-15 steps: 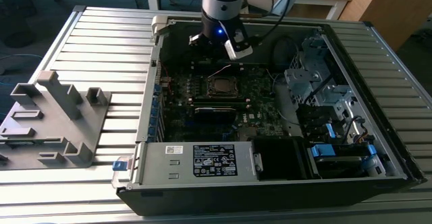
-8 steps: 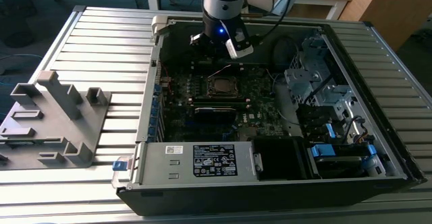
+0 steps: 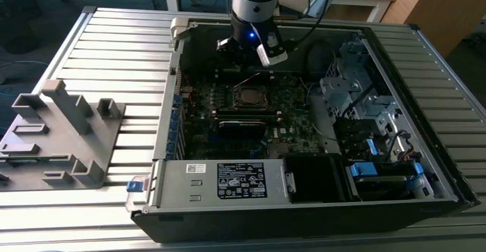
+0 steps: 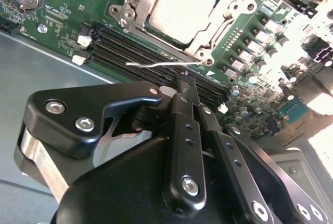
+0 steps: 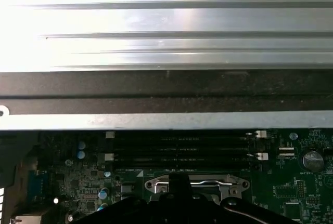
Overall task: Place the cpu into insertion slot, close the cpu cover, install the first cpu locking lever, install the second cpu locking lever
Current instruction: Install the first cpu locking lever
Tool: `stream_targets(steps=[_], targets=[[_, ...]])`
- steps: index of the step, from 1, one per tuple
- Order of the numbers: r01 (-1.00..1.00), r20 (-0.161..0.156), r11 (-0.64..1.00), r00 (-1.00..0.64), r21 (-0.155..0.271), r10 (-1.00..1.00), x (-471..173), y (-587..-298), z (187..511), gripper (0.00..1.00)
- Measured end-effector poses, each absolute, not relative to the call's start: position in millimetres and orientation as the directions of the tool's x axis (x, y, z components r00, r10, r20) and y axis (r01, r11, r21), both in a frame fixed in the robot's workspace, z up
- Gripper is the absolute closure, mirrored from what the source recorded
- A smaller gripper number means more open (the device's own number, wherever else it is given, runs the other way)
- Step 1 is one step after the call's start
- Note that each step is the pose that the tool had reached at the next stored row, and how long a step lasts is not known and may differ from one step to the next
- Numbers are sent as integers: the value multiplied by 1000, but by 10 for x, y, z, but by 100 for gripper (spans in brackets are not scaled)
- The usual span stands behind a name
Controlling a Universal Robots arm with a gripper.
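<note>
Slatted aluminium table (image 3: pixel 114 47) carries an open black case (image 3: pixel 304 220) lying on its side. Inside it: a green board (image 3: pixel 292 132) flat on the floor, a silver power supply (image 3: pixel 227 181) at the near end, and drive bays on the exterior view's right. A grey fixture (image 3: pixel 61 138) sits on the table, apart from the case, on the exterior view's left. The insertion slot (image 3: pixel 238 97) is mid-board and holds the cpu (image 4: pixel 182 5), which lies flat, silver face up, square with the slot's sides. The cover (image 4: pixel 229 13) is down flat around the cpu, whose face shows through the window. One wire lever (image 4: pixel 156 65) is raised from the slot's edge, long axis at an angle over the black memory slots (image 4: pixel 119 47) just beside it, hooked end free. The gripper (image 4: pixel 183 81) is inside the case over the board, fingers pressed together, tips right at the lever; contact cannot be told
</note>
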State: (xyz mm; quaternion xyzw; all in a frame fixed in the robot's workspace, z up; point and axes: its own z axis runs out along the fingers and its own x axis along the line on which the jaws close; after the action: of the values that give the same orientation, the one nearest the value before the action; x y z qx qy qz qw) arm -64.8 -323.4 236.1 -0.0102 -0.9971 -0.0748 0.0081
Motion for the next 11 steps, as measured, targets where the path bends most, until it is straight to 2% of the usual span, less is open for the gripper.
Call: stream_targets(steps=[7,11], targets=[[22,18,988,-1000,150,19,-645,-3229,2358,89],[21,18,986,-1000,165,18,-645,-3230,2350,89]])
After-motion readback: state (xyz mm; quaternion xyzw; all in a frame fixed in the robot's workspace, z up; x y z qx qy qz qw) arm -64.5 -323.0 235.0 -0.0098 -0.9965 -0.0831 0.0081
